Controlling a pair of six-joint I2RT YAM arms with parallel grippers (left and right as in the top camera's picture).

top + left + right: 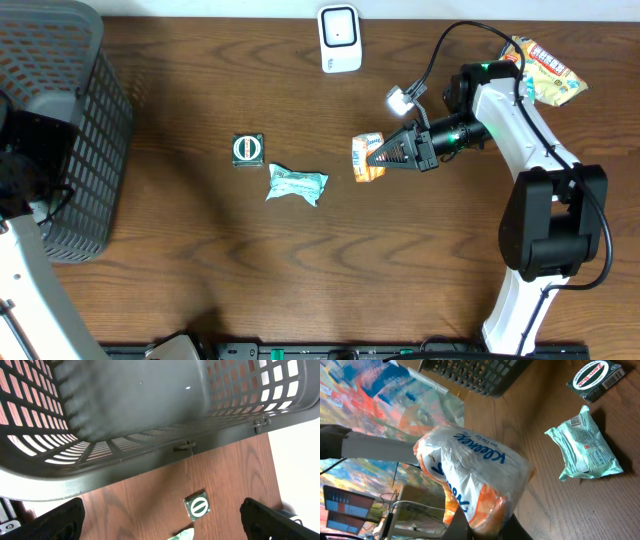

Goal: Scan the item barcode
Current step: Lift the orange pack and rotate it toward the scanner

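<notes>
So the right pincer (pixel 379 155) is clamped on the Kleenex pack (pixel 366 158), just right of centre in the overhead frame, and from the wrist view it looks lifted off the bench (pixel 200 260). The scanner (pixel 339 38) sits at the top middle, well apart from the pack, so I'd say the pick is done but the actual scan isn't. Can't spot the barcode on the pack from here. The left pincer (pixel 165 522) hangs over the basket (pixel 60 130) at the left edge, jaws wide apart, holding nothing. A green pack (pixel 296 184) and a small dark box (pixel 248 149) wait mid-bench.
</notes>
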